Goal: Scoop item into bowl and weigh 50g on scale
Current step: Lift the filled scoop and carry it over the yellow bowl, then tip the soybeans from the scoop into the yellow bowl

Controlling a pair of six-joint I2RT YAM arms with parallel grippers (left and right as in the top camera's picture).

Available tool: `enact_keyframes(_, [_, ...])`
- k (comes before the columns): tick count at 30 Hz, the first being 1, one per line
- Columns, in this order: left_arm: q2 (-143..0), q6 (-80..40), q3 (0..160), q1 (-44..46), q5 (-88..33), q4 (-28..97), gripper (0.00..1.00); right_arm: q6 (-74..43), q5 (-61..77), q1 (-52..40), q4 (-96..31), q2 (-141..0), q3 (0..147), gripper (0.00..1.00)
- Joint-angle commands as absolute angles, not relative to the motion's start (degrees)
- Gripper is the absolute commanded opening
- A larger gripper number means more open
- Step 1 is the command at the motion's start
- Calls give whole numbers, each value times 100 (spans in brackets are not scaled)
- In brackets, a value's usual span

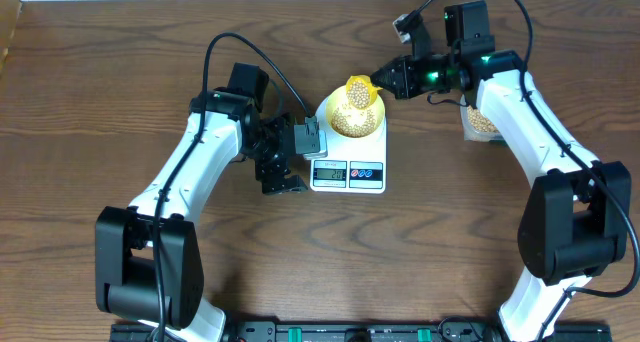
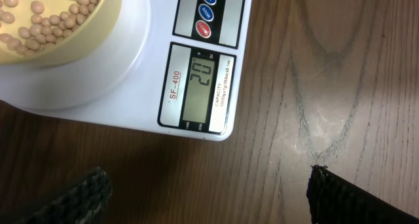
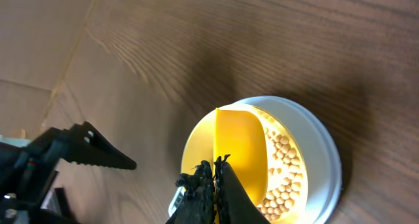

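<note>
The white scale (image 1: 348, 172) carries the pale yellow bowl (image 1: 355, 119), which holds tan beans (image 1: 350, 110). My right gripper (image 1: 385, 81) is shut on the handle of a bright yellow scoop (image 1: 358, 89) that is held over the bowl. In the right wrist view the scoop (image 3: 239, 149) is held roughly upright above the beans (image 3: 285, 178), with the gripper (image 3: 215, 165) clamped on its handle. My left gripper (image 1: 278, 167) hangs open just left of the scale, holding nothing. The left wrist view shows the scale's display (image 2: 200, 86), the bowl (image 2: 98, 27) and the open gripper (image 2: 209, 201) over bare wood.
A clear container (image 1: 480, 122) with more beans sits to the right of the scale, partly under my right arm. The left arm's fingers (image 3: 82, 152) show at the left of the right wrist view. Brown wooden tabletop (image 1: 420, 252) lies all around.
</note>
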State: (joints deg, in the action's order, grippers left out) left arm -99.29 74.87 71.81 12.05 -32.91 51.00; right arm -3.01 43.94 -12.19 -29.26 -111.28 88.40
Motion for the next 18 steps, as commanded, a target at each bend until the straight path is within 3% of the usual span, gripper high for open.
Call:
enact_keyframes(1, [-9966,7542,7168,1179,-3385,5129,98,399,4362,-1258,-2917,-11010,8897,1])
enact_keyframes(18, [-9966,7542,7168,1181,-3385,5129,98,2563,4016,-1459,-2974,-10683,8897,1])
